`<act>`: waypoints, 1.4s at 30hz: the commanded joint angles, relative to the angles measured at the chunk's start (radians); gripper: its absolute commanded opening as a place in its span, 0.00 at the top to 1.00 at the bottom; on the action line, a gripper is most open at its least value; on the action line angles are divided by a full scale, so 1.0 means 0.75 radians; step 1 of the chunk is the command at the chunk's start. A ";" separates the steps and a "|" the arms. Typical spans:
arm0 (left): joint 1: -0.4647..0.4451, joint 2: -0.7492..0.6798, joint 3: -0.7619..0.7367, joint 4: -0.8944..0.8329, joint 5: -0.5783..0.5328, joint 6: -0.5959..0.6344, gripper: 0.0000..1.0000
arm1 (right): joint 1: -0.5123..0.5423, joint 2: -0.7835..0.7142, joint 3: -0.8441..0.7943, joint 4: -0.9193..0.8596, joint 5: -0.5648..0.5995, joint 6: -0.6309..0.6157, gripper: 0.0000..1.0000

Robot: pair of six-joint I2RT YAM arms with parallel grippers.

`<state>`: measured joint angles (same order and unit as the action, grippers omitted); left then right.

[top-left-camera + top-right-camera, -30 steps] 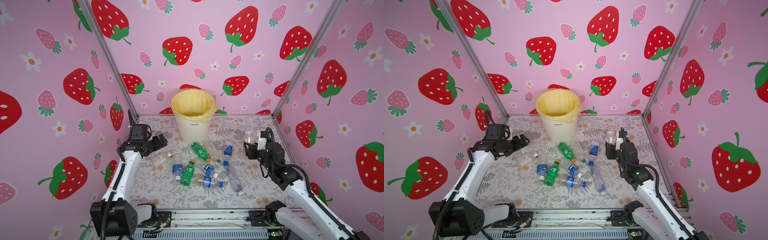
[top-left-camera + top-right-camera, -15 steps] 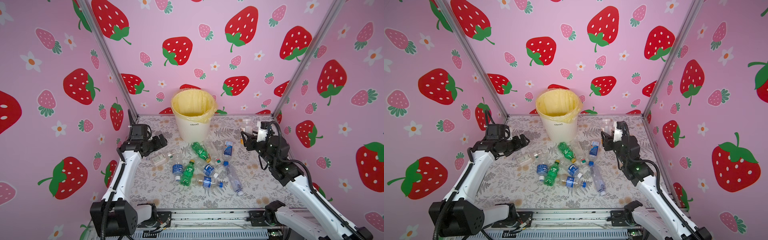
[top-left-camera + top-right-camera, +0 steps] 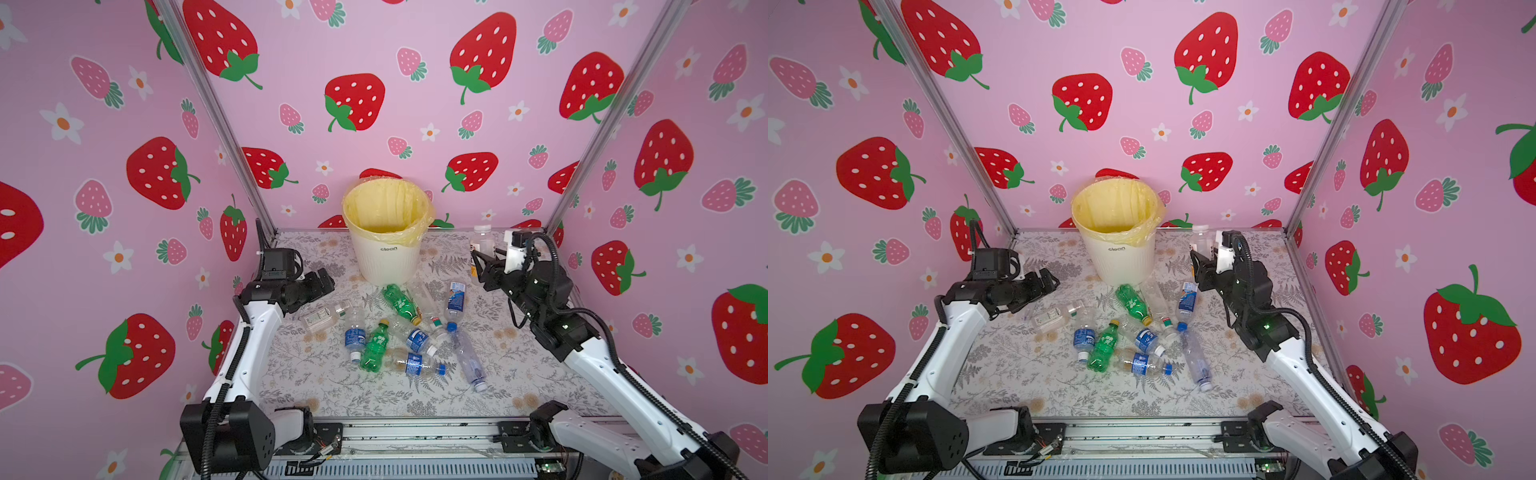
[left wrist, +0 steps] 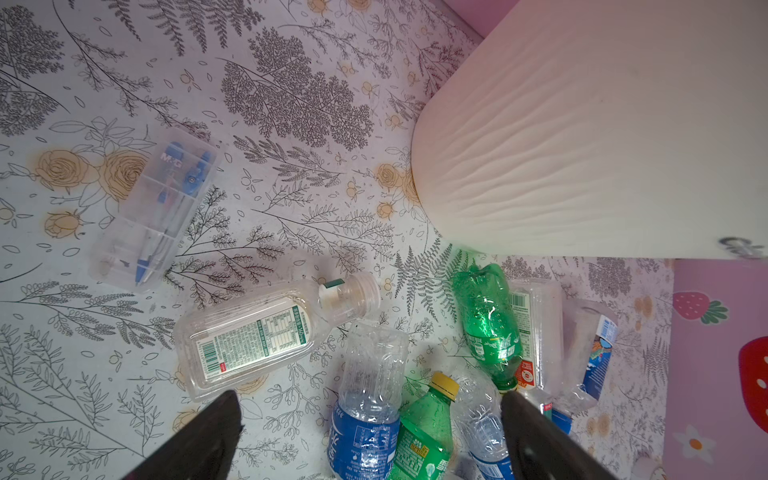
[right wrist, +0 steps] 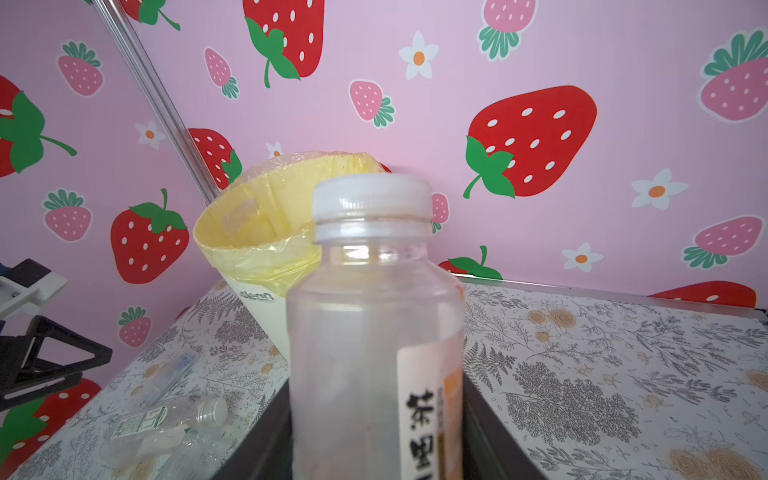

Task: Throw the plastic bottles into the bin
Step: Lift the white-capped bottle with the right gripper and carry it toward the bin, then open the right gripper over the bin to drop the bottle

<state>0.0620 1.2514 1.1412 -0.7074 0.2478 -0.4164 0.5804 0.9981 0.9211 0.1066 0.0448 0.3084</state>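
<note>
The white bin (image 3: 388,262) (image 3: 1121,264) with a yellow liner stands at the back middle of the table. Several plastic bottles (image 3: 399,328) (image 3: 1133,328) lie in a heap in front of it, two of them green (image 3: 376,345). My right gripper (image 3: 482,268) (image 5: 374,436) is shut on an upright clear bottle with a white cap (image 3: 482,243) (image 5: 370,316), raised to the right of the bin (image 5: 249,232). My left gripper (image 3: 324,282) (image 4: 370,432) hangs open over the heap's left side, near a flat clear bottle (image 4: 257,336), holding nothing.
A clear plastic case of drawing tools (image 4: 153,208) lies on the flowered table left of the bin (image 4: 582,145). Pink strawberry walls and two metal corner posts (image 3: 220,120) close in the table on three sides.
My right gripper has carried its bottle up and toward the back, nearer the bin. The left arm has stayed still.
</note>
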 commanded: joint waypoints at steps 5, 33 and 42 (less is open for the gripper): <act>0.008 -0.035 -0.012 0.004 0.029 -0.011 0.01 | 0.030 0.113 0.123 0.102 0.038 -0.037 0.48; 0.084 0.003 -0.014 0.022 0.082 -0.029 0.01 | 0.119 1.104 1.253 0.105 -0.149 -0.123 0.31; 0.093 -0.022 -0.019 0.021 0.070 -0.028 0.01 | 0.127 1.574 2.118 -0.483 -0.152 -0.075 0.01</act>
<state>0.1249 1.2499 1.1358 -0.6968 0.2970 -0.4358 0.6697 2.2547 2.5519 -0.1619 -0.0574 0.2413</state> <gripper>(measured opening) 0.990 0.992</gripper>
